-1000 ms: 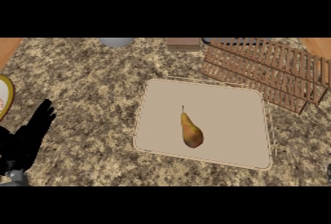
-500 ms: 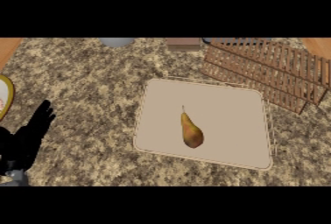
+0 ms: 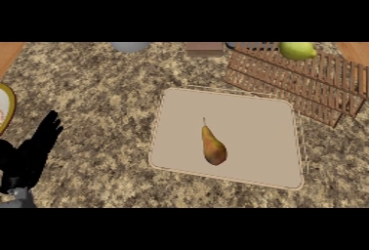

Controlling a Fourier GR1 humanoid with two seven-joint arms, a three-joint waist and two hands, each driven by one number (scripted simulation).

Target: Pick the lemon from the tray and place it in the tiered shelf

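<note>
On the far right, a lemon (image 3: pixel 297 50) sits on the shelf (image 3: pixel 302 83), seemingly on its upper slats. Near it, a pear (image 3: pixel 213 148) lies on the tray (image 3: pixel 259 122). Left hand (image 3: pixel 32 154) rests open at the near-left edge, fingers straight.

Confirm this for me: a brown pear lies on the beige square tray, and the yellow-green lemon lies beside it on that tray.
Not quite. The head view shows the brown pear alone on the beige square tray; the yellow-green lemon rests on the wooden slatted tiered shelf at upper right.
</note>
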